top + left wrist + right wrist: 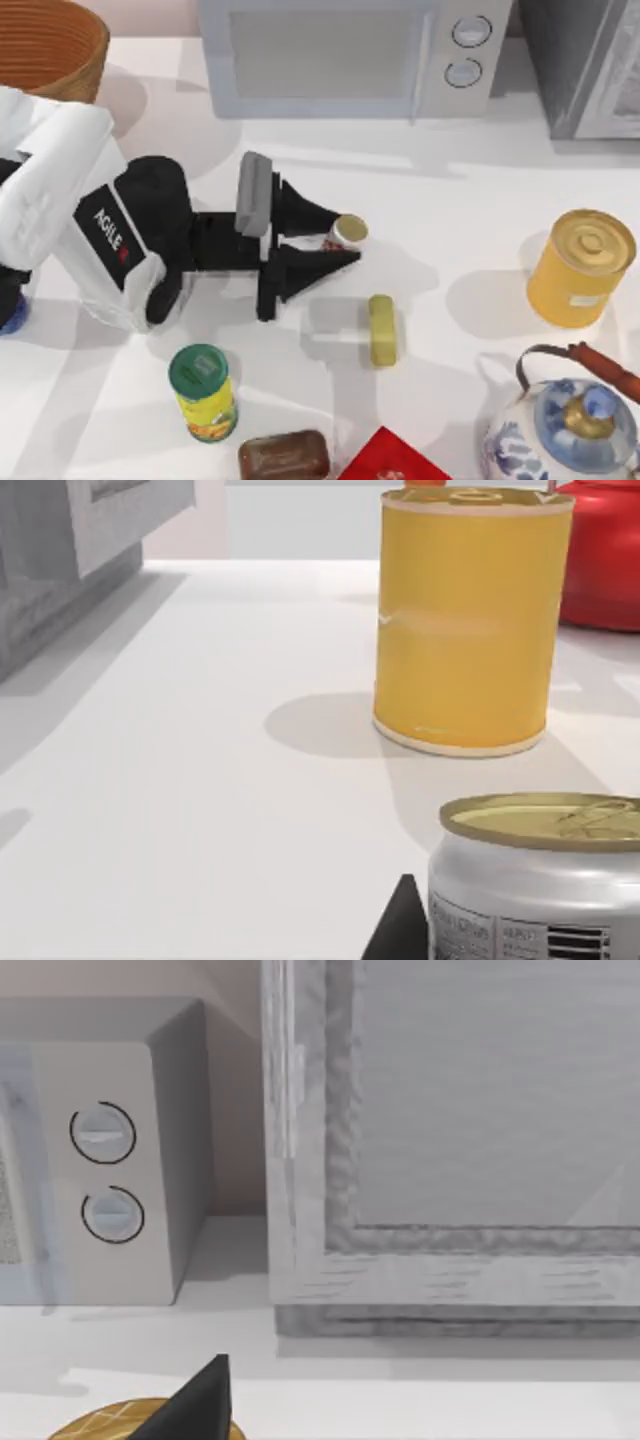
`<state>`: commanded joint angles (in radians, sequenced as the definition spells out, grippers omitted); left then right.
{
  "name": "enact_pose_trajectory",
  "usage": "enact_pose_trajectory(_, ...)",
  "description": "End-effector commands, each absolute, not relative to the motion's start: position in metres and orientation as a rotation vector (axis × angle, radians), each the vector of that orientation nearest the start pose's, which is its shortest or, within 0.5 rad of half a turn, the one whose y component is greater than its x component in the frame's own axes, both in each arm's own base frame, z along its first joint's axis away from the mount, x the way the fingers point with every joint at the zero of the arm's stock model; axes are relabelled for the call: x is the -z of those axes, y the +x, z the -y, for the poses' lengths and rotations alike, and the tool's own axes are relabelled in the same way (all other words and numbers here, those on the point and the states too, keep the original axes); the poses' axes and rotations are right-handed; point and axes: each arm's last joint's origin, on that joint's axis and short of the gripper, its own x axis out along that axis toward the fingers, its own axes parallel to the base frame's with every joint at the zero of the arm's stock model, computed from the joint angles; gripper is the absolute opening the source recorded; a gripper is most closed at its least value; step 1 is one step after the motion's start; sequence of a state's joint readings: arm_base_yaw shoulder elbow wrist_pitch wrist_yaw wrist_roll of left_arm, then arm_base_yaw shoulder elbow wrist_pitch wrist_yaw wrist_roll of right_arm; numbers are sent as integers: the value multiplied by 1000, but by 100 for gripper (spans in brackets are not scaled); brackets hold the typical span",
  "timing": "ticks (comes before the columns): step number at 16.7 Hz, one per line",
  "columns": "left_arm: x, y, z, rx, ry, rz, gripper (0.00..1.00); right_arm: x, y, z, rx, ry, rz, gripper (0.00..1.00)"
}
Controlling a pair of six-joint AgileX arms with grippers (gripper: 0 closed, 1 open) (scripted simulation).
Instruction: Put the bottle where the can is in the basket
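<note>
The can (348, 231), slim and white with red markings and a dull gold top, stands upright on the table left of centre, outside the basket (45, 45) at the far left corner. My left gripper (346, 238) reaches in level from the left and is shut on the can, one black finger on each side. In the left wrist view the can (540, 880) is close, with one fingertip (400, 925) against its side. A blue bit of the bottle (10, 318) peeks out at the left edge, behind my left arm. My right gripper (200, 1405) is parked facing the big grey box at the back right.
A large yellow tin (580, 268) stands at the right, a blue-and-white teapot (560, 435) in front of it. Near the front edge are a green-lidded yellow container (203, 392), an olive bar (381, 330), a brown block (285, 455) and a red packet (390, 460). A microwave (350, 55) lines the back.
</note>
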<state>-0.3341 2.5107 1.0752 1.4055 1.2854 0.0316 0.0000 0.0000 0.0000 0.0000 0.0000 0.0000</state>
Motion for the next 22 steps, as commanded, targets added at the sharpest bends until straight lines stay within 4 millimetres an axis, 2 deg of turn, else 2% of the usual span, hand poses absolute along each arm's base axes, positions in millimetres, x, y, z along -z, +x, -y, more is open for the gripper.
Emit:
enact_pose_trajectory(2,-18,377,158,1591,0,0,0,-160,106,1,0,0,0,100)
enact_pose_trajectory(15,-18,377,158,1591,0,0,98,-160,106,1,0,0,0,100)
enact_pose_trajectory(22,-18,377,158,1591,0,0,100,-160,106,1,0,0,0,100)
